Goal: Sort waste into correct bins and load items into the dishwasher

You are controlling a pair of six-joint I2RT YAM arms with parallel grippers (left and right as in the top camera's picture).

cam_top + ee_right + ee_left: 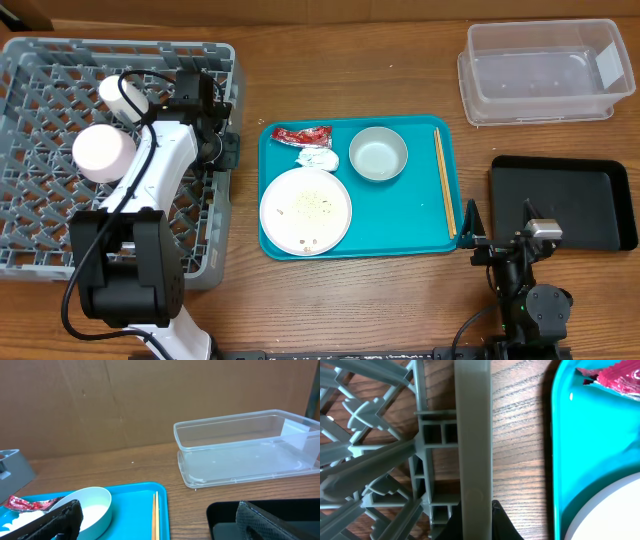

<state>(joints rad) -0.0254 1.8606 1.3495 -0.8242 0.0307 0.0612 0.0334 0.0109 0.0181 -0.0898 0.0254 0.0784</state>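
My left gripper (224, 140) is shut on the right wall (474, 435) of the grey dishwasher rack (60, 60), one finger (504, 522) on each side of the rim. A white cup (123, 95) and a small white bowl (103, 152) sit in the rack. On the teal tray (400, 215) lie the red wrapper (302, 135), the tissue (318, 158), the grey bowl (378, 154), the plate (306, 209) with crumbs and the chopsticks (444, 180). My right gripper (500, 228) hangs open between the teal tray and the black tray (565, 200).
The clear tub (545, 70) stands at the back right, behind the black tray. A strip of bare wood (520, 450) separates the rack from the teal tray. A brown cardboard wall (150, 400) closes off the far side of the table.
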